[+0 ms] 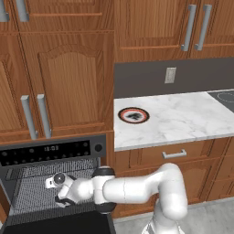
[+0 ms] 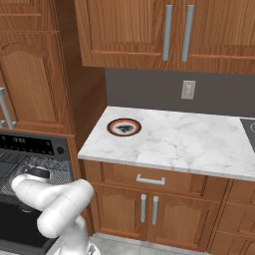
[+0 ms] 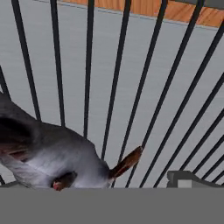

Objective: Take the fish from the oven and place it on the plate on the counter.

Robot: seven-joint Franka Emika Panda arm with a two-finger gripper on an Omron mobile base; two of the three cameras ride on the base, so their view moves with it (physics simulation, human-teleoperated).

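White marble counter, smooth and veined; warm grained wood cabinets; thin dark metal oven rack; matt grey fish.

White marble counter carrying the orange-rimmed plate near its left back corner, black cooktop sitting flush at its right end, dark wire rack inside the open oven bearing the grey fish lying directly on its bars
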